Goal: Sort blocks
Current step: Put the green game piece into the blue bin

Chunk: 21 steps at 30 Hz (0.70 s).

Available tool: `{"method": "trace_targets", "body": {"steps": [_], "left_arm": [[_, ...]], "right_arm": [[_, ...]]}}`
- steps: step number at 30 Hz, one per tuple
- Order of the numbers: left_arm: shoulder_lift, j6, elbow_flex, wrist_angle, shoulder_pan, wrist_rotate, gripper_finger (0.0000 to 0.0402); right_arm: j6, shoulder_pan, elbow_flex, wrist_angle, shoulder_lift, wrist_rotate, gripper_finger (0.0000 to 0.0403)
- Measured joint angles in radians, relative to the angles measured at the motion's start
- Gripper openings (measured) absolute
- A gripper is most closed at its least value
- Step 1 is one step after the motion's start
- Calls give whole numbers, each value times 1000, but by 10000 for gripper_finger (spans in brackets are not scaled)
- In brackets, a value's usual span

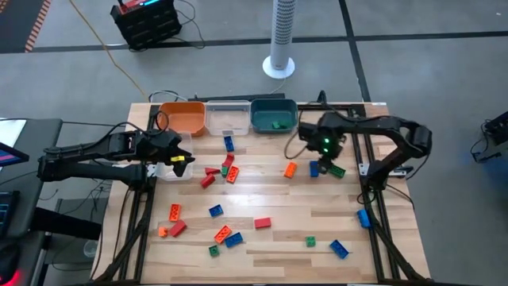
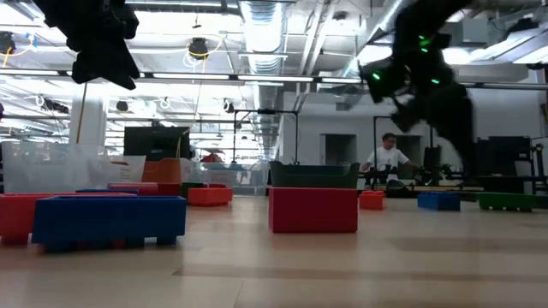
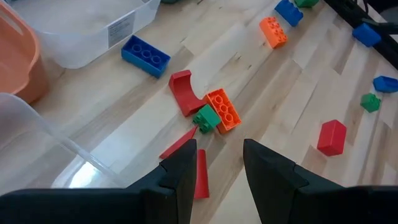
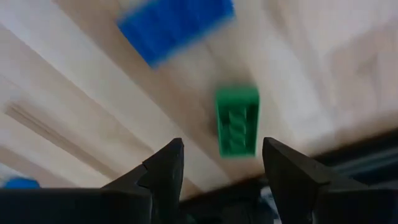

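**Blocks scattered on counter; both hands empty**

Blocks (image 1: 230, 236) in red, orange, blue and green lie loose across the wooden counter (image 1: 278, 246). Along its far edge stand an orange bin (image 1: 184, 117), a clear bin (image 1: 228, 117) and a teal bin (image 1: 274, 115). Left hand (image 1: 176, 159) hovers near the orange bin, fingers parted, gripping nothing. Right hand (image 4: 221, 163) hangs over a green block (image 4: 236, 119) beside a blue block (image 4: 176, 26), fingers released, the green block lying on the counter between them.
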Motion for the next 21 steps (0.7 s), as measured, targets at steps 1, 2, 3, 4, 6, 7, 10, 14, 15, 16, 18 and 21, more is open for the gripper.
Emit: {"method": "trace_targets", "body": {"steps": [1, 2, 3, 4, 6, 7, 10, 14, 15, 16, 18, 21], "left_arm": [[0, 0, 0, 0, 0, 0, 125], [0, 0, 0, 0, 0, 0, 125], [0, 0, 0, 0, 0, 0, 125], [0, 0, 0, 0, 0, 0, 125], [0, -1, 0, 0, 0, 0, 125], [0, -1, 0, 0, 0, 0, 125], [0, -2, 0, 0, 0, 0, 125], [0, -7, 0, 0, 0, 0, 125], [0, -7, 0, 0, 0, 0, 125], [0, -8, 0, 0, 0, 0, 125], [0, -8, 0, 0, 0, 0, 125], [0, -9, 0, 0, 0, 0, 125]], "right_arm": [[0, -3, -28, -5, -5, 0, 224], [0, -5, -51, -6, -8, 1, 226], [0, -8, -70, -3, -9, 1, 228], [0, -9, -84, -2, -8, 1, 229], [-5, -9, -110, 7, -7, 5, 233], [-6, -8, -119, 17, -7, 14, 235], [-5, -7, -135, 29, -6, 53, 240], [-1, -7, -135, 65, -6, 75, 244], [-5, -6, -135, 79, -6, 75, 245], [-8, -6, -135, 98, -6, 74, 247], [-8, -6, -135, 146, -6, 74, 250], [-1, -6, -135, 184, -4, 74, 255]]}}
